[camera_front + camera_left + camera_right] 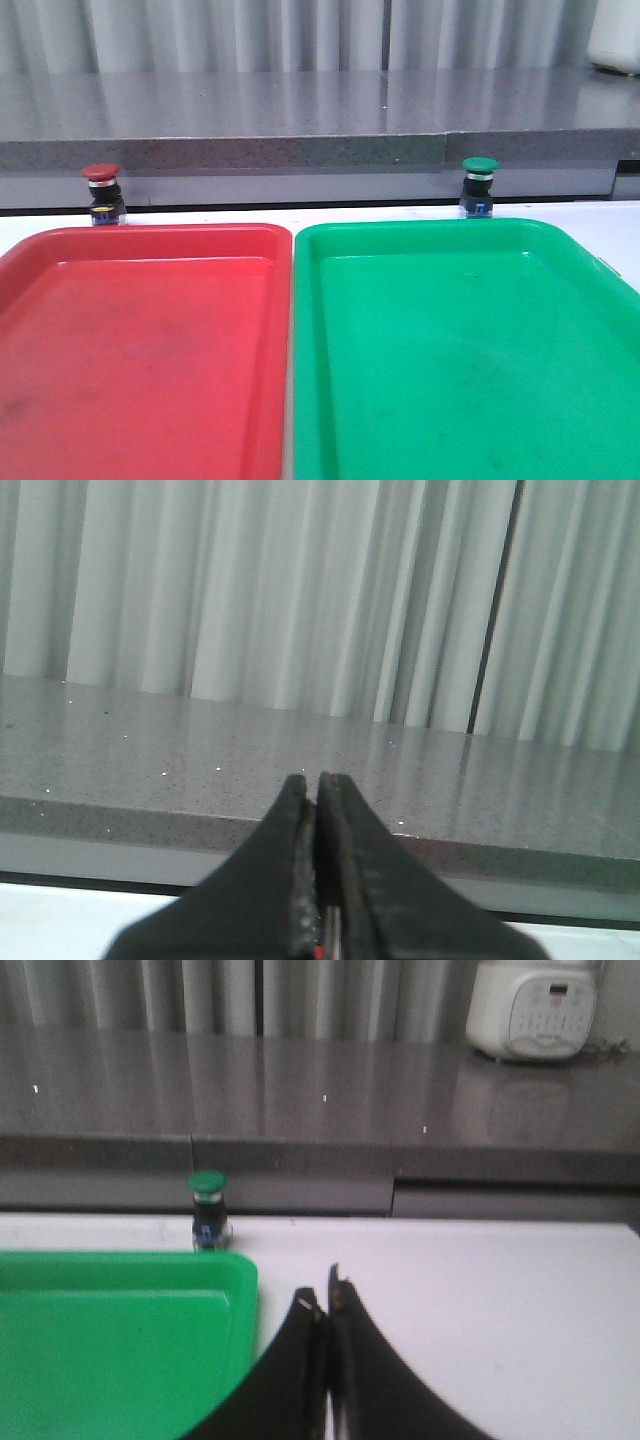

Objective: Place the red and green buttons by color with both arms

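The left gripper (pixel 318 780) has its two black fingers pressed together, with only a thin dark seam between them and nothing held. It hangs in the air facing the grey stone counter (pixel 300 770) and the pale pleated curtain (pixel 280 590) behind it. In this wrist view neither button shows.

Taking the red tray (pixel 140 240) as the landmark, and going left to right in the front view: the red button (pixel 101 190) stands upright on the white table (pixel 610 225) just beyond the tray's far left corner, its dark red cap on top and its blue base close against the tray's rim. Whether it touches the rim cannot be told. The tray itself holds nothing. Immediately right of the red tray, edge to edge with it, lies the green tray (pixel 450 232), also holding nothing. The green button (pixel 480 185) stands upright well to the right of the red tray, just past the far rim of the green tray, towards that tray's right side. A white rice cooker (pixel 615 35) sits on the counter far to the right.

The right gripper (pixel 328 1285) is likewise closed, fingertips nearly meeting, gripping nothing. It hovers over bare table, clear of the green tray's corner, with the green button some way off.
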You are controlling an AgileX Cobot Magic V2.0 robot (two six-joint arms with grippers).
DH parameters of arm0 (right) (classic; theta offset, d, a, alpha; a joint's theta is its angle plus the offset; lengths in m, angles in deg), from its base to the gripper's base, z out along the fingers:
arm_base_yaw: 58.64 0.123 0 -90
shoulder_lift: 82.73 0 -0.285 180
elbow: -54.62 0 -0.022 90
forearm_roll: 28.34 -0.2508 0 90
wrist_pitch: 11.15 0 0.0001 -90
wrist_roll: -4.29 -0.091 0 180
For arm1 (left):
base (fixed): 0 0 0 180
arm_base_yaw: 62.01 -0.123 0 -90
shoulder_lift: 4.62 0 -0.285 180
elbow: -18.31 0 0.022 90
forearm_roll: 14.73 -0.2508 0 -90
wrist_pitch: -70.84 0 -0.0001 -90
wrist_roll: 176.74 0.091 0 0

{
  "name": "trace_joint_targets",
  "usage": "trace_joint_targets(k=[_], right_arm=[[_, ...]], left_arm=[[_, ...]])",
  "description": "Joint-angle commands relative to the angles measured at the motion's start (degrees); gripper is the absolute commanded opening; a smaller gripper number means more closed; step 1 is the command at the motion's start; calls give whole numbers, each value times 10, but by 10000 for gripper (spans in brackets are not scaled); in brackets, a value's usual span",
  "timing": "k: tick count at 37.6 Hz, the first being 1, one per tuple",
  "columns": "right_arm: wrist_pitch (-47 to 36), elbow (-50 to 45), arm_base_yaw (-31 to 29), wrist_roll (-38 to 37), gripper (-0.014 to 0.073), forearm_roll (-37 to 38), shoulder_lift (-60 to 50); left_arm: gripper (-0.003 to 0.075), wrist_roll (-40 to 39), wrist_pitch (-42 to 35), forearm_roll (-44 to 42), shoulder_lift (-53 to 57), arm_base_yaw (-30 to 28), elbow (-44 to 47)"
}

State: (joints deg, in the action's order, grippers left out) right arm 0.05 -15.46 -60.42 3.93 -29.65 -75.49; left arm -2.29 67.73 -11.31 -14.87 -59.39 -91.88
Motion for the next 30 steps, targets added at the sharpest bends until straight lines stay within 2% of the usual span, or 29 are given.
trace_joint_targets(k=[1, 11, 17, 22, 24, 26, 30], right_arm=[[-19, 80, -5, -1, -66, -18, 38], [4, 197, -5, 0, -66, -30, 223], [0, 208, -5, 0, -66, -30, 275], [0, 208, -5, 0, -45, -30, 278], [0, 208, -5, 0, 18, -30, 278], [0, 208, -5, 0, 109, -30, 278], [0, 208, -5, 0, 383, -30, 278]], left_arm=[[-20, 2, 0, 4, -62, 4, -70], [-20, 6, 9, -16, -229, 4, -156], [-20, 6, 3, -16, -252, 4, -162], [-16, 6, 3, -16, -252, 4, -162], [3, 6, 4, -16, -252, 4, -162], [65, 6, 4, -16, -252, 4, -162], [295, 6, 5, -16, -252, 4, -162]])
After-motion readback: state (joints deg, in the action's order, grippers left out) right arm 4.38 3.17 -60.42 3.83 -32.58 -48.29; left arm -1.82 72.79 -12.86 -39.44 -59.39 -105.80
